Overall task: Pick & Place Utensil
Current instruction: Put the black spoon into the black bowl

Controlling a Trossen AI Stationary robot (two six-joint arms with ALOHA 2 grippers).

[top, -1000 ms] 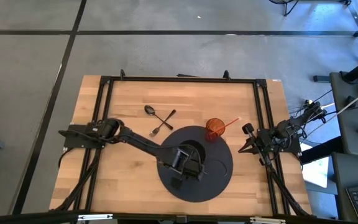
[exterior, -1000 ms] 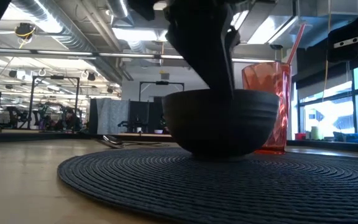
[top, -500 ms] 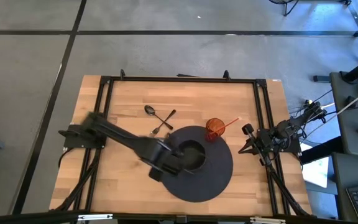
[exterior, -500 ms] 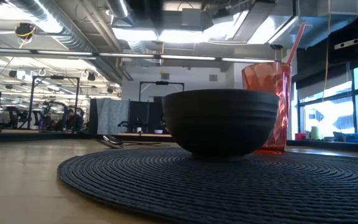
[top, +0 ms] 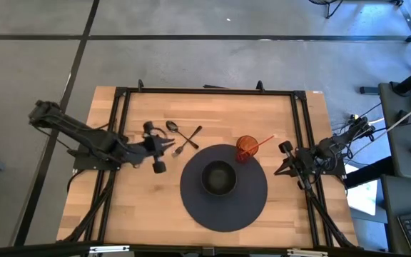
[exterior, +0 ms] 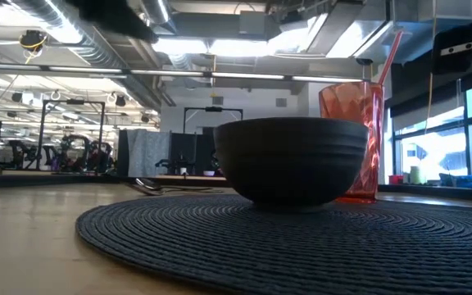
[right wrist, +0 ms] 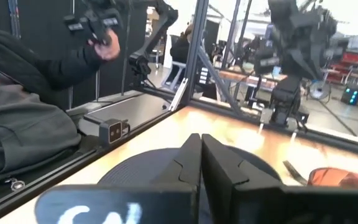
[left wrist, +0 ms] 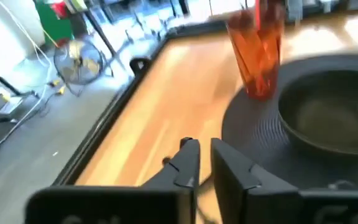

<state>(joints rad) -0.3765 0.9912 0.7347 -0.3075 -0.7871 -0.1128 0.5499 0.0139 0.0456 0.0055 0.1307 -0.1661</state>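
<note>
Our left gripper (top: 164, 146) hovers over the bare wood with its fingers (left wrist: 188, 163) drawn close together, only a narrow gap between them, and nothing held. Just ahead of it lie the utensils: a spoon (top: 178, 130) and a fork (top: 187, 141), crossed over each other and flat on the table. Neither is touched yet.

Farther out from the gripper, past the utensils, a round dark woven placemat (top: 252, 207) carries a dark bowl (top: 219, 178) at its centre. In the low view the bowl (exterior: 292, 160) sits upright, and we cannot see from there whether anything is in it; from above it looks empty. At the mat's far edge stands an orange tumbler (top: 246, 148) with a straw (top: 264, 142) leaning out.

Our right gripper (top: 285, 158) waits on the far side of the mat, by the table's right edge, fingers (right wrist: 191, 163) pressed together and holding nothing.

We judge the task to be at its start: no utensil is picked up, so the grasp, the carry and the placing are all left. Which utensil is meant, and where it goes, we cannot tell.
</note>
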